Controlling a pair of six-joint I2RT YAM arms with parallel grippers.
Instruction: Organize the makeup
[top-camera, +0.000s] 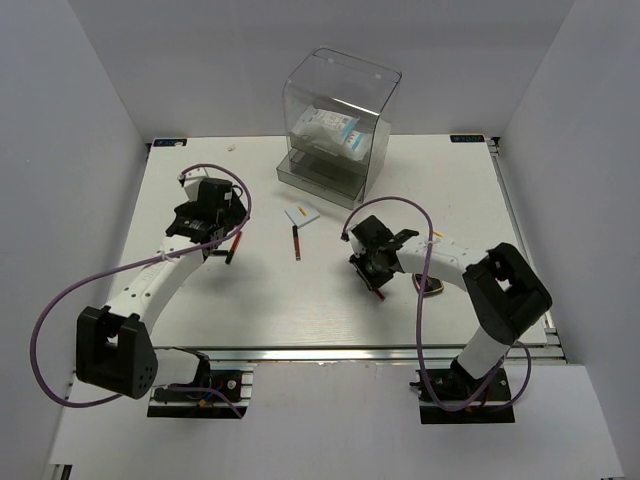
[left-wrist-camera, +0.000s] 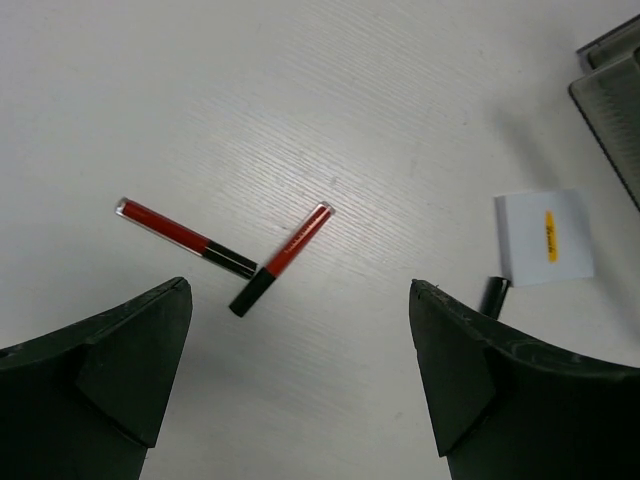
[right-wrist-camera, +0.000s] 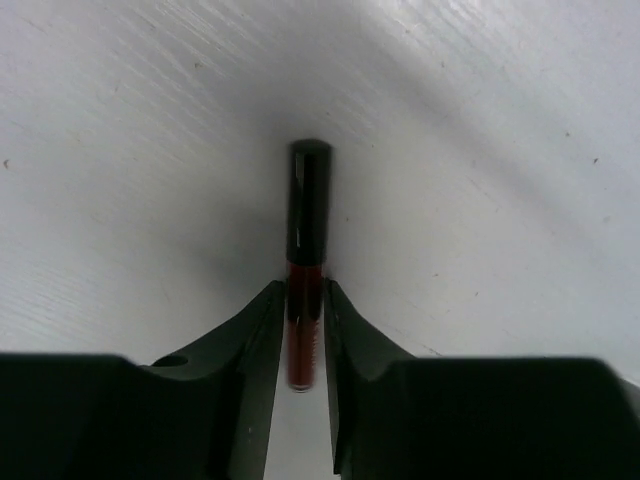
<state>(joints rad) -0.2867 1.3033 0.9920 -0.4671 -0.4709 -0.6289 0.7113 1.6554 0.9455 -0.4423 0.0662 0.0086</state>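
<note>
- Evidently, the right end effector (right-wrist-camera: 303, 330) was clamped on a dark-red stick (right-wrist-camera: 307, 250) above the desk (top-camera: 250, 300).
- Left end effector (left-wrist-camera: 300, 330) hung apart, empty.
- Next likely called for carrying the stick to the drawer box (top-camera: 335, 120).

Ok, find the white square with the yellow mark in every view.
Top external: white square mid-table, just in front of the clear drawer box.
Left wrist: white square at the right side, below the box's corner.
Right wrist: not in it; only a dark-red stick in the right gripper.
Shared landmark: the clear drawer box, top and left wrist views.
</note>
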